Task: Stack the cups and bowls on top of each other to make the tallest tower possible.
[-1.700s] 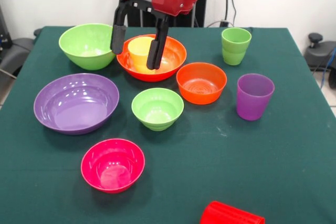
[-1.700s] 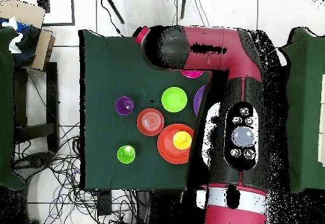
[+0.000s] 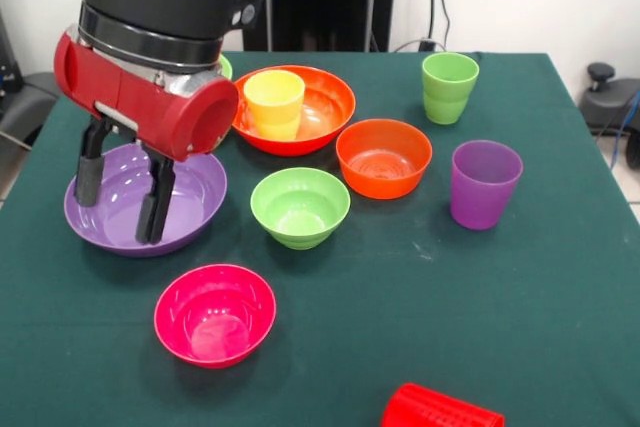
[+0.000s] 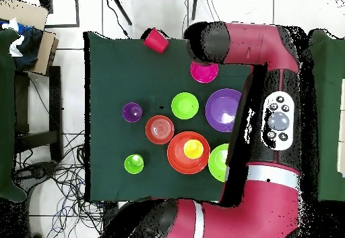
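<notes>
My gripper (image 3: 122, 192) is open and empty, its fingers high above the table and, in the front view, in front of the large purple bowl (image 3: 197, 197), which also shows from overhead (image 4: 223, 109). The yellow cup (image 3: 274, 102) stands upright in the large orange bowl (image 3: 328, 107). The large lime green bowl (image 4: 217, 162) is mostly hidden behind my arm in the front view. The small lime green bowl (image 3: 300, 207), the small orange bowl (image 3: 384, 157) and the magenta-pink bowl (image 3: 215, 314) stand apart on the cloth. The purple cup (image 3: 485, 184) and the light green cup (image 3: 449, 87) stand upright at the right. The red cup (image 3: 440, 409) lies on its side at the near edge.
The table has a dark green cloth (image 3: 520, 307) with open room at its near right. My arm's red wrist (image 3: 150, 107) covers the far left of the table. Cables and a cardboard box (image 4: 30, 33) lie on the floor beside the table.
My arm has swung left in the front view, from in front of the large orange bowl to the large purple bowl, and come lower. The yellow cup stays in the orange bowl.
</notes>
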Tool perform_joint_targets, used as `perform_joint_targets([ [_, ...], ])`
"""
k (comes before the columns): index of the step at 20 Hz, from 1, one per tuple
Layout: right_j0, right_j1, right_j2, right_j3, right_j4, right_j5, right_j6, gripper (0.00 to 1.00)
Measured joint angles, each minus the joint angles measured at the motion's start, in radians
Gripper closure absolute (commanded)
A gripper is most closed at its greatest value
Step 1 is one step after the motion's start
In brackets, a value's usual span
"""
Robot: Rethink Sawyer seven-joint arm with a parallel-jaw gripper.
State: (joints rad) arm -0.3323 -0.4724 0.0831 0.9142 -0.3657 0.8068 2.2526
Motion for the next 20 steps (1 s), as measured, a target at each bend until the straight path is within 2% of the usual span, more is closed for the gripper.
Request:
perform_joint_targets([
  [12,0.001,0.003,0.002,0.000,-0.002,0.000,0.000,0.00],
  [20,0.001,-0.032,0.002,0.008,-0.002,0.000,0.000,0.00],
])
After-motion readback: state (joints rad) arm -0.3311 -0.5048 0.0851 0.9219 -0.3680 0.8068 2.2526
